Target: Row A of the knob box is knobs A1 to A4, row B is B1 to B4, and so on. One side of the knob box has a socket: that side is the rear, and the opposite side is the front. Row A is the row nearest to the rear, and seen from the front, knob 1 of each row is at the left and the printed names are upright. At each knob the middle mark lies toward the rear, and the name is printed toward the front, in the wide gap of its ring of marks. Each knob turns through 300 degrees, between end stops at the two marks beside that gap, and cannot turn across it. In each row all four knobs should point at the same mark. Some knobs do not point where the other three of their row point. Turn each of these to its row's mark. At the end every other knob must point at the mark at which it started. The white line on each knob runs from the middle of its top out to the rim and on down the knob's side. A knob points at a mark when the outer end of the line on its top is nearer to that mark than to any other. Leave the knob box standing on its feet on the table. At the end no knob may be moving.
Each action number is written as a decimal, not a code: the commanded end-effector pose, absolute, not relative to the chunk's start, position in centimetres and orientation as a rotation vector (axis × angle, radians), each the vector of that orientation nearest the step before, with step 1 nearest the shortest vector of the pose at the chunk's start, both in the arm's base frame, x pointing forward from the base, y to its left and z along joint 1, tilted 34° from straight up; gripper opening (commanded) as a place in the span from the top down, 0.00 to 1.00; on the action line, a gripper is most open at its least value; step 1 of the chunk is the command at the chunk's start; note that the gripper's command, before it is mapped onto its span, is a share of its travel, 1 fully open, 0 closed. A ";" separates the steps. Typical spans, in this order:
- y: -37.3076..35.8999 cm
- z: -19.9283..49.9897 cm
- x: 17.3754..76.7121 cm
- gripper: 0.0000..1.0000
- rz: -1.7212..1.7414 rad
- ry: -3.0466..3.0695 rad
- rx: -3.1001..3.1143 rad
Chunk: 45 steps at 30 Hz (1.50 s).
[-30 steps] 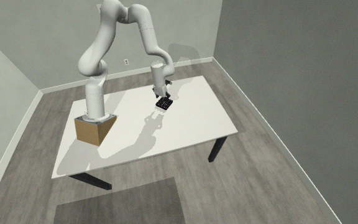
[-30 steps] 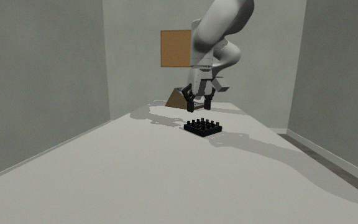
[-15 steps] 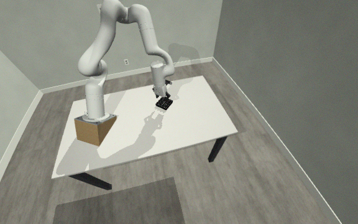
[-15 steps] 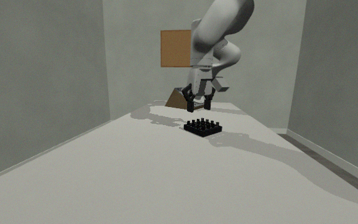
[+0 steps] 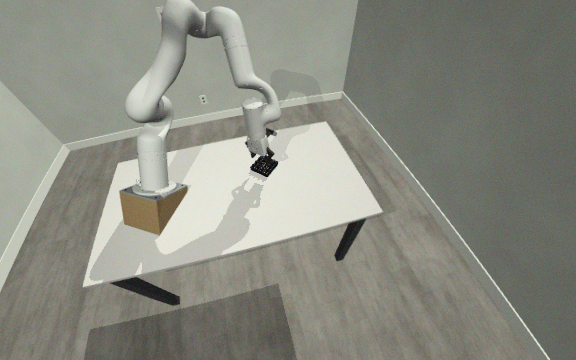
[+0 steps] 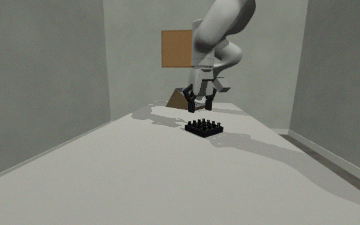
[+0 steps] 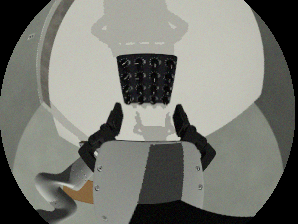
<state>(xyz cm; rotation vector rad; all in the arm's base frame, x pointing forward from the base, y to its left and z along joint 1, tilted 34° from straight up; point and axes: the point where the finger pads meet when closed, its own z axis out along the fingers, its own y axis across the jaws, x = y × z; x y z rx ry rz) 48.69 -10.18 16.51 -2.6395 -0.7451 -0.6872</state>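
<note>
The knob box (image 5: 263, 166) is a small black block with rows of black knobs. It stands on the white table (image 5: 228, 200), right of the middle. It also shows in the exterior view (image 6: 204, 127) and in the wrist view (image 7: 145, 79). My gripper (image 6: 199, 107) hangs open and empty above the box, a little behind it. In the wrist view the two fingers stand wide apart with the box beyond their tips. The knobs' white lines and the printed names are too small to read.
The arm's base stands on a brown block (image 5: 150, 207) at the table's left side. The table's edge (image 5: 353, 165) lies to the right of the box.
</note>
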 end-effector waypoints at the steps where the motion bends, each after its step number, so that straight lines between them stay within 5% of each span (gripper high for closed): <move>1: -10.2 16.6 48.7 0.00 -0.689 -0.745 -2.640; 45: -10.5 16.2 48.3 0.00 -0.694 -0.746 -2.636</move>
